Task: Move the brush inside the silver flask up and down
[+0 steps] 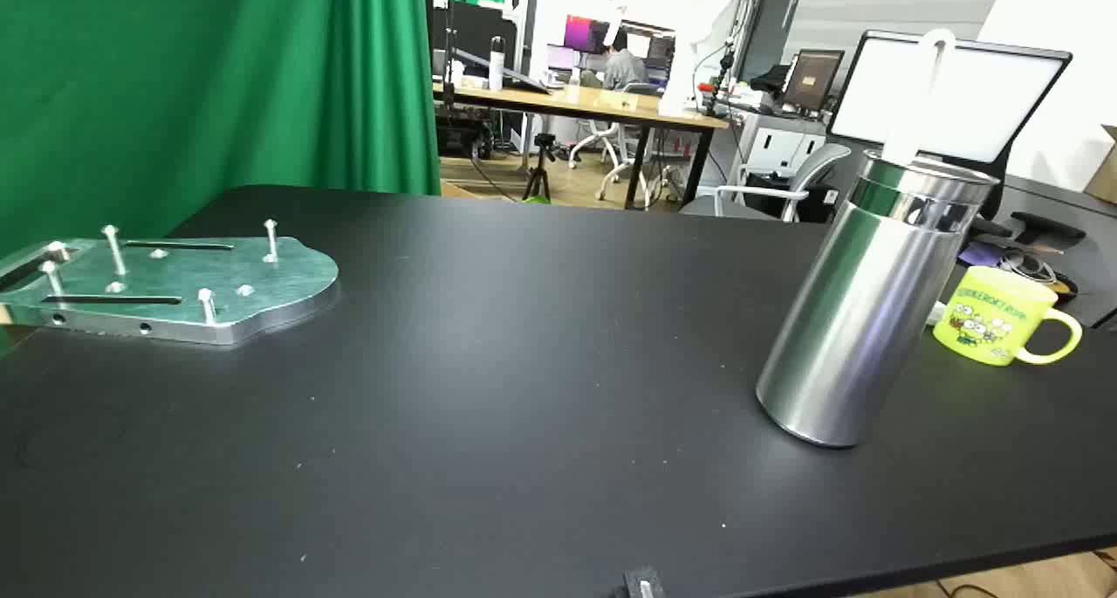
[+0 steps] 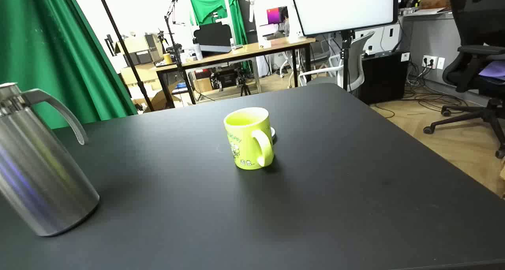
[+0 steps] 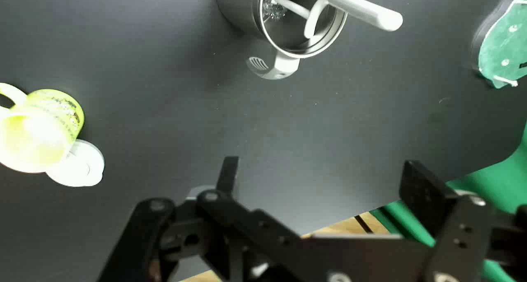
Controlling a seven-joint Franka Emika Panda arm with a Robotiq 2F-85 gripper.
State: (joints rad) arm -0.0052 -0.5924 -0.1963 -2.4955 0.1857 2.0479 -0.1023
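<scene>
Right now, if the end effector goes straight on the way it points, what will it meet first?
The end effector would probably meet the black tabletop, with the silver flask seemingly off its line; depth is unclear.

In an exterior view, I've got a yellow-green mug (image 2: 245, 140) mid-frame, a bright screen (image 2: 345, 6) at the top, right of centre, and a green curtain (image 2: 55, 57) upper left.

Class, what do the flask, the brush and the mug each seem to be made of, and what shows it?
Flask: metal, likely steel; brushed body with streaked highlights, shinier neck.
Brush: probably plastic; its hooked handle looks smooth and evenly white.
Mug: ceramic or plastic, smooth; its even yellow-green colour fits either.
</scene>
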